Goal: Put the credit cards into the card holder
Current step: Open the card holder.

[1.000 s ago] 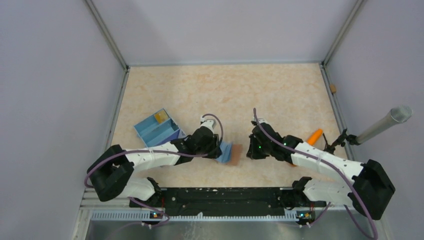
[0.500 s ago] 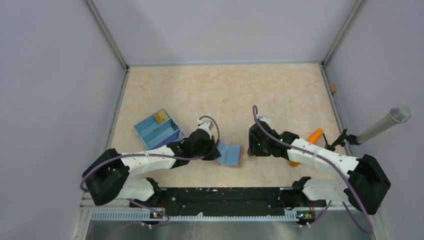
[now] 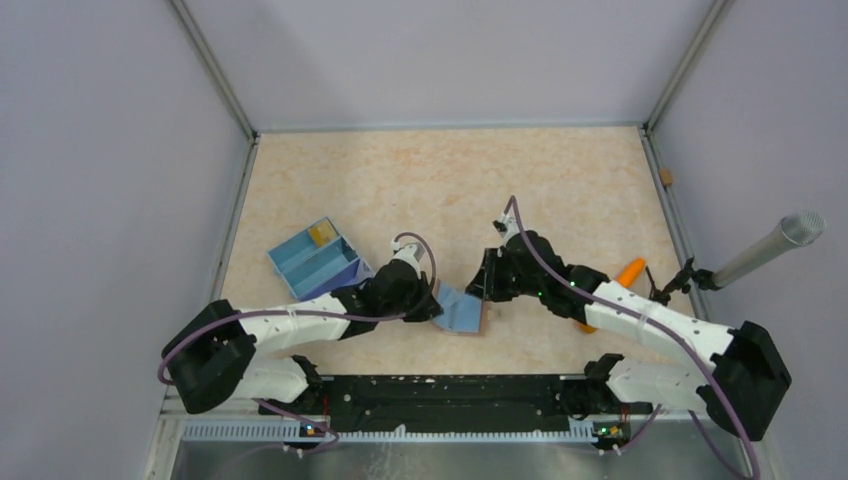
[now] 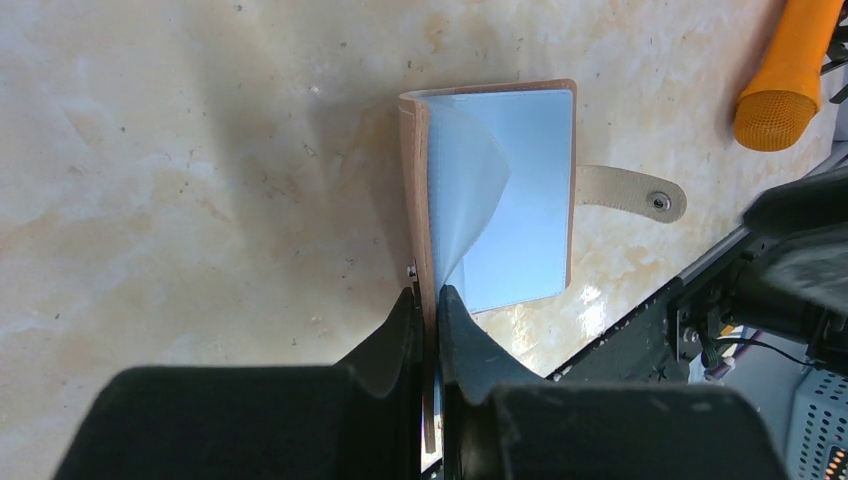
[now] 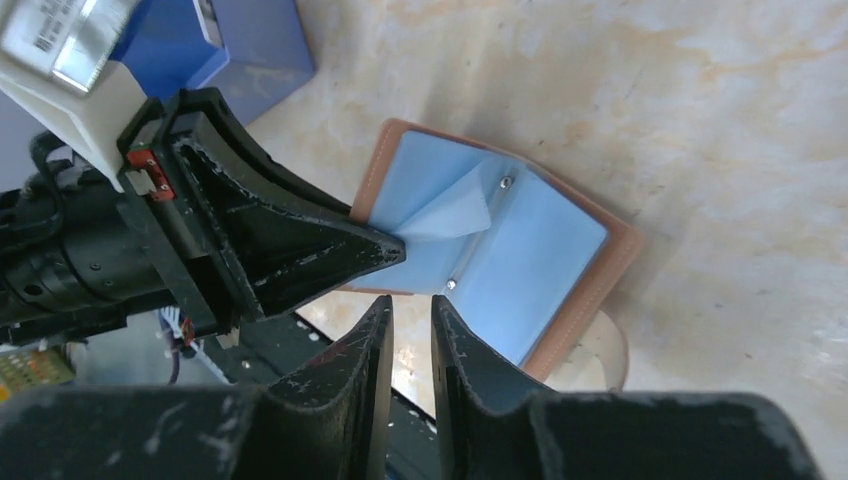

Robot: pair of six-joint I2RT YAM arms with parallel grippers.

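Left wrist view has the left gripper [image 4: 428, 305] pinched tight on the near edge of the card holder [image 4: 520, 190], which lies open on the marbled beige table [image 3: 450, 180] with its gripped half lifted, roughly midway between the two arms. The right gripper [image 5: 410, 310] hovers above the card holder's far right corner, its fingers only a narrow gap apart with nothing between them. By my reading the task is at an early stage: the holder is open and steadied, but no credit cards are in either grip. Whether any card already sits inside cannot be told, since the pale blue faces may be cards or just pockets. A small yellow piece [image 3: 321, 234] lies in the far compartment of the blue box [image 3: 315, 260], which is well to the left of the card holder; it may be one of the cards, but it is too small to be sure. So fetching and sliding cards in looks mostly undone. The holder's cover is tan-brown and leather-like, with a stitched rim, rounded corners and a pale strap [image 4: 625, 193] ending in a metal snap. Inside are smooth light blue leaves, and one thin, floppy translucent sleeve [image 4: 465, 180] is curling upward, so it would likely bend rather than stay open. An orange, matte, carrot-shaped object [image 4: 785, 70] lies well to the right of the card holder.
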